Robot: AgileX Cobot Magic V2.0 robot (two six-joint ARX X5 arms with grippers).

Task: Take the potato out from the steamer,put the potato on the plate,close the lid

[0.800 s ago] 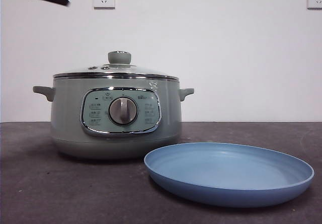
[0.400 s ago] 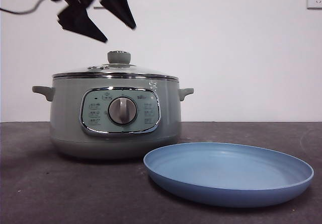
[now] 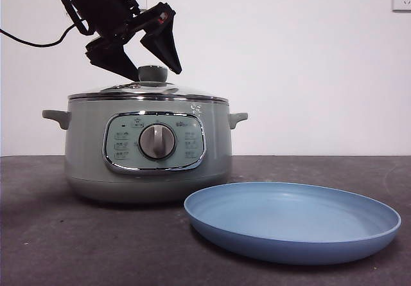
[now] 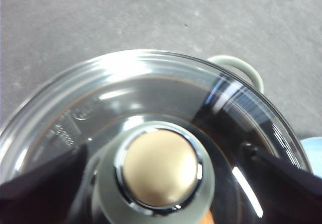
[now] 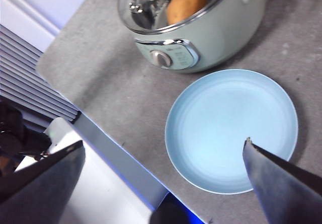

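Front view: the steamer [image 3: 148,148] stands on the table with the lid [image 3: 148,92] seated on its rim, so nothing of the task is done yet. Above the steamer's top, the left gripper [image 3: 145,60] hangs with its jaws spread, one tip on each side of the knob [image 3: 153,73] and not closed on it. The plate [image 3: 292,220] lies bare just beside the steamer, toward the camera and off to one side. No potato can be seen from here.

Left wrist view: the knob [image 4: 160,169] sits between the two dark jaws, which stand apart on either side of it, with the glass lid [image 4: 166,90] beneath. A steamer handle [image 4: 241,67] shows past the lid's rim. I judge the lid grasp to be the step in hand.

Right wrist view: the right gripper [image 5: 163,171] waits high off to the side of the plate [image 5: 231,131], jaws wide apart and holding nothing. From there the potato [image 5: 187,1] shows inside the steamer [image 5: 198,30], under the glass. Left to do: lift the lid, take the potato out, set it on the plate, and put the lid back.
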